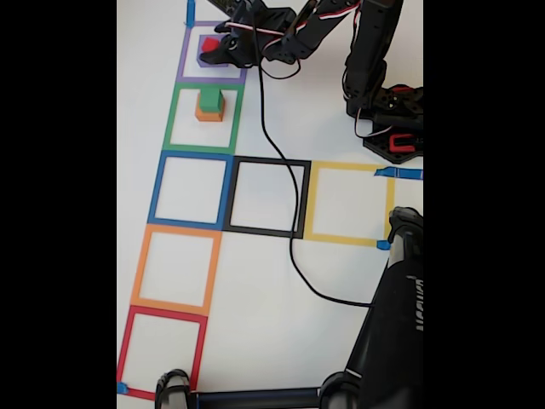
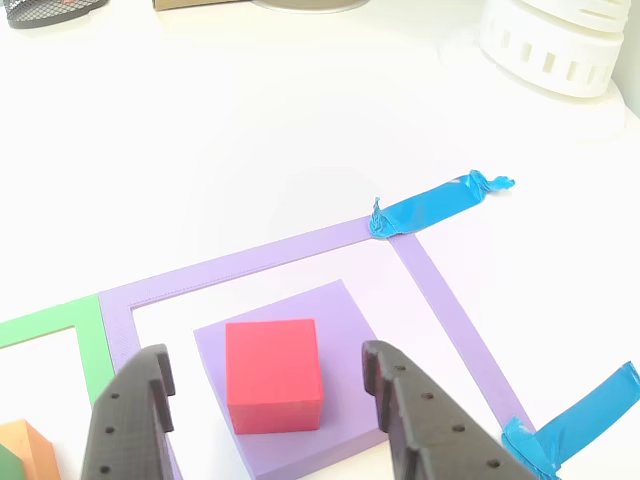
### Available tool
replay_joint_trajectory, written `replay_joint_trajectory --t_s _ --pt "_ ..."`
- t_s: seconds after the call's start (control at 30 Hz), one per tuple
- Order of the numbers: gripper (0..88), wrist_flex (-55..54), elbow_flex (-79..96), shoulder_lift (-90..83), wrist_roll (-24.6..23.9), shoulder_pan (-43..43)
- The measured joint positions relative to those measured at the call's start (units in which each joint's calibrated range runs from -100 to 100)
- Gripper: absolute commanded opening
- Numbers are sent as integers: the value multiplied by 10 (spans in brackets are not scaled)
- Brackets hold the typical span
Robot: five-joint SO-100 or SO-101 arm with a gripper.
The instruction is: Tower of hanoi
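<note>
A small red block [image 2: 272,375] sits on the flat purple block [image 2: 330,320] inside the purple tape square [image 2: 250,262]. My gripper [image 2: 265,360] is open, one dark finger [image 2: 130,420] on each side of the red block, not touching it. In the fixed view the gripper [image 1: 213,49] hangs over the red block [image 1: 209,43] at the top left. A green block [image 1: 212,100] rests on an orange block [image 1: 208,114] in the green tape square [image 1: 170,119] just below. A corner of the orange block [image 2: 25,445] shows at the lower left of the other view.
Blue [image 1: 158,187], black [image 1: 268,161], yellow [image 1: 349,168], orange [image 1: 140,264] and red [image 1: 126,349] tape squares mark the white table. A black cable [image 1: 294,221] crosses the black square. The arm's base [image 1: 392,128] stands at the top right; a black frame [image 1: 392,341] fills the bottom right.
</note>
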Motion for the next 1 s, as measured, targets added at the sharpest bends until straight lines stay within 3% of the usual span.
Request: replay_joint_trajectory --t_s 0.43,1.0 --pt "188 -64 0 56 0 -14" --pt "140 -69 0 73 0 -16"
